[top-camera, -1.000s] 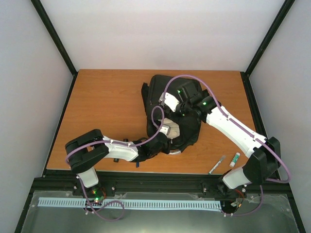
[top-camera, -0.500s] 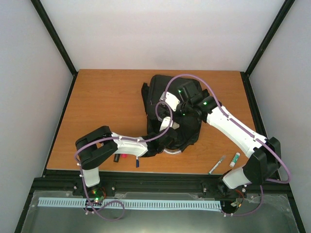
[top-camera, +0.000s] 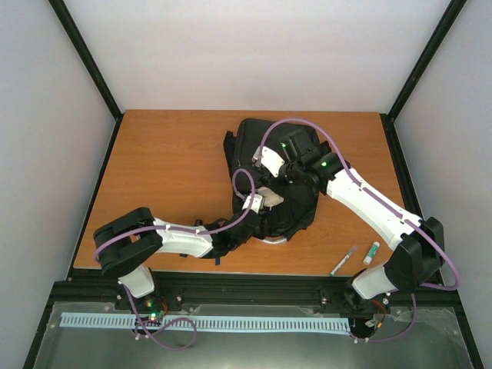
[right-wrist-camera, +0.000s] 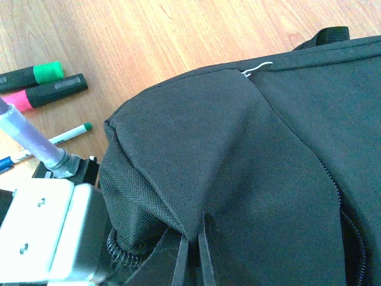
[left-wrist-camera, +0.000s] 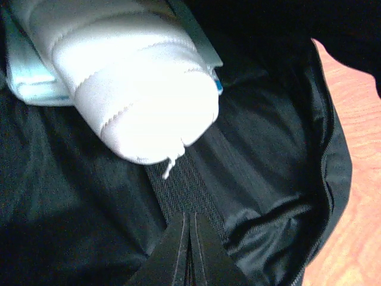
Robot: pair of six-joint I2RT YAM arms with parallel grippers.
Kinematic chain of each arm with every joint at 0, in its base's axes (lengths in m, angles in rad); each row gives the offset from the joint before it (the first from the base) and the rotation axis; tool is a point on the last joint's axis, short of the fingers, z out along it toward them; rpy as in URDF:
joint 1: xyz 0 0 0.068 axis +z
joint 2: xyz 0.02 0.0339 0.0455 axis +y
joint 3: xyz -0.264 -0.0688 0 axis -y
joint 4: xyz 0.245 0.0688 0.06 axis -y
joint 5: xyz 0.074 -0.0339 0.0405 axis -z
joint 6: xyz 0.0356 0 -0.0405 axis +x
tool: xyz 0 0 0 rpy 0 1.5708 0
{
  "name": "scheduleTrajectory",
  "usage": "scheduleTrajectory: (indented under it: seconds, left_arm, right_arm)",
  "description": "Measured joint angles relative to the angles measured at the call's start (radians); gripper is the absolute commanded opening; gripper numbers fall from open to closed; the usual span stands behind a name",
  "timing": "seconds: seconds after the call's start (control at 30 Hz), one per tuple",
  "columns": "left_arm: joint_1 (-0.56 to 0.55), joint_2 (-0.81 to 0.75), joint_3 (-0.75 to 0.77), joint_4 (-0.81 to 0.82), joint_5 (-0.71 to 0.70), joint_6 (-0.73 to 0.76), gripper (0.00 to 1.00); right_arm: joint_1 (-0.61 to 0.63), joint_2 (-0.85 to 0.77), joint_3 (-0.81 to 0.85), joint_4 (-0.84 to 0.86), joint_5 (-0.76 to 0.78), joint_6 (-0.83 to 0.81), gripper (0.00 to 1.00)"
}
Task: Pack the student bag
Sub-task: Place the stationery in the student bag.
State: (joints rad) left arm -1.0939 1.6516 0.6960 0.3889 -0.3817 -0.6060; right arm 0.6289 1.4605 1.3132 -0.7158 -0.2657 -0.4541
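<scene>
Left arm (top-camera: 184, 238) has pulled its elbow back toward the table's near-left corner since half a second ago, and the whitish ribbed pouch (left-wrist-camera: 137, 89) shows again at the bag's mouth. Student bag (top-camera: 250, 140) lies right of centre on the wooden table (top-camera: 169, 169). Left gripper (left-wrist-camera: 189, 229) is inside it, fingers pressed together with nothing visible between them, tips just below the pouch, which rests on a light-blue item (left-wrist-camera: 33, 89). Right gripper (right-wrist-camera: 193, 247) is pinched closed on a fold of the bag's outer fabric. Green marker (right-wrist-camera: 33, 74) and pink marker (right-wrist-camera: 47, 92) lie on the wood beside the bag.
</scene>
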Motion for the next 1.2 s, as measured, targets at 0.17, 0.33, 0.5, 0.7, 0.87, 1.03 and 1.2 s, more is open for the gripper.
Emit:
scheduleTrajectory:
  seconds: [0.17, 0.33, 0.5, 0.7, 0.87, 1.03, 1.2]
  left_arm:
    - [0.0, -0.003, -0.07, 0.093, 0.066, -0.123, 0.01]
    - [0.003, 0.067, -0.059, 0.172, 0.096, -0.224, 0.01]
    - [0.023, 0.114, -0.029, 0.173, 0.076, -0.285, 0.01]
    - [0.07, 0.177, 0.017, 0.193, 0.056, -0.338, 0.01]
    - [0.094, 0.248, 0.07, 0.211, 0.063, -0.352, 0.01]
    - [0.102, 0.257, 0.084, 0.23, 0.069, -0.359, 0.01]
    - [0.106, 0.238, 0.066, 0.233, 0.096, -0.351, 0.01]
  right_arm:
    - [0.0, 0.002, 0.003, -0.005, -0.004, 0.007, 0.03]
    - [0.0, 0.025, 0.037, -0.023, -0.017, 0.014, 0.03]
    - [0.0, 0.03, 0.043, -0.036, -0.025, 0.018, 0.03]
    - [0.0, 0.03, 0.044, -0.042, -0.034, 0.019, 0.03]
    - [-0.001, 0.03, 0.044, -0.047, -0.033, 0.019, 0.03]
    - [-0.006, 0.029, 0.04, -0.043, -0.024, 0.018, 0.03]
    - [-0.006, 0.017, 0.009, -0.024, -0.014, 0.014, 0.03]
